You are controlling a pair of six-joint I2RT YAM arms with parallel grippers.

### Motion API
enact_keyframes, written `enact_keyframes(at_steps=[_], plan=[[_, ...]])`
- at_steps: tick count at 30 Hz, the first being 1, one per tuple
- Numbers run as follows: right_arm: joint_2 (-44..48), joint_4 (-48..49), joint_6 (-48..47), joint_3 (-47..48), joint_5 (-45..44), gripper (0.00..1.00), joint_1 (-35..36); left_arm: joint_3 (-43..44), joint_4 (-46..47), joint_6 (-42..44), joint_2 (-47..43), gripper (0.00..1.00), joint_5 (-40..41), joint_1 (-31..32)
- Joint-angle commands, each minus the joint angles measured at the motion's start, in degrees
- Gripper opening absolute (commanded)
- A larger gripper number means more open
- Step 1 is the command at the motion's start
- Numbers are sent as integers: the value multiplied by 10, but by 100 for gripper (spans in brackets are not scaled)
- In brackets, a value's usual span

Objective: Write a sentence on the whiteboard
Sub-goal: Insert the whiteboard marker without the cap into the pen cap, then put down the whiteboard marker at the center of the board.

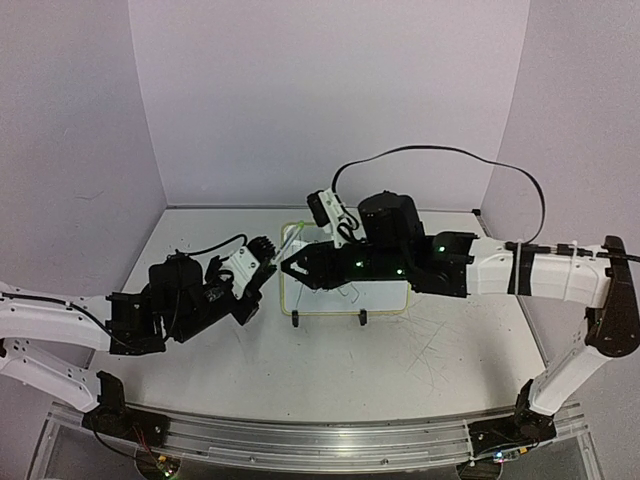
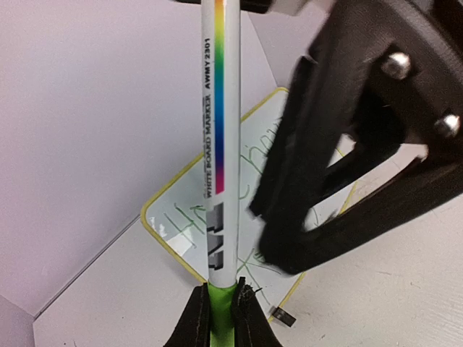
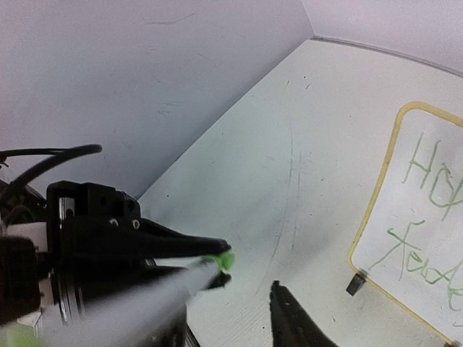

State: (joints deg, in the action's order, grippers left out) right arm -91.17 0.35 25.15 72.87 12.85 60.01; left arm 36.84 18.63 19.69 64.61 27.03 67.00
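Observation:
The whiteboard [image 1: 385, 300] stands on the table on black clip feet, with a pale yellow rim. The sentence [image 3: 423, 264] shows on it as thin green handwriting in two lines, partly cut off. My left gripper [image 1: 266, 272] is shut on the green end of a white marker [image 2: 219, 108] with a rainbow stripe; the barrel slants up over the board's left edge. My right gripper [image 1: 288, 268] hovers right beside the barrel with its jaws parted and nothing in them. Both of its fingers [image 3: 289, 322] show in the right wrist view.
Purple walls close in the back and both sides of the white table [image 1: 430, 350]. Faint pen marks streak the table to the right of the board. A black cable [image 1: 440, 150] loops above the right arm.

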Motion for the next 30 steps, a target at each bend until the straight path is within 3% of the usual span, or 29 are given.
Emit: enact_keyframes(at_steps=[1,4,11,14,20,30], plan=[[105,-37,-62,-13,-53,66,-7,-37,54,-81,-27,0,85,-2],[172,-38,-102,-35,-99,80,-7,-38,6,-171,-21,0,111,-9],[258,-41,-131,-90,-246,85,-7,17,-289,-529,4,0,74,-130],[271,-42,-132,-96,-280,89,-8,31,-381,-631,33,0,50,-150],[295,-52,-137,-98,-336,90,-7,34,-403,-650,112,3,14,-153],[346,-54,-148,-119,-355,90,-7,84,-402,-633,270,0,-30,-159]])
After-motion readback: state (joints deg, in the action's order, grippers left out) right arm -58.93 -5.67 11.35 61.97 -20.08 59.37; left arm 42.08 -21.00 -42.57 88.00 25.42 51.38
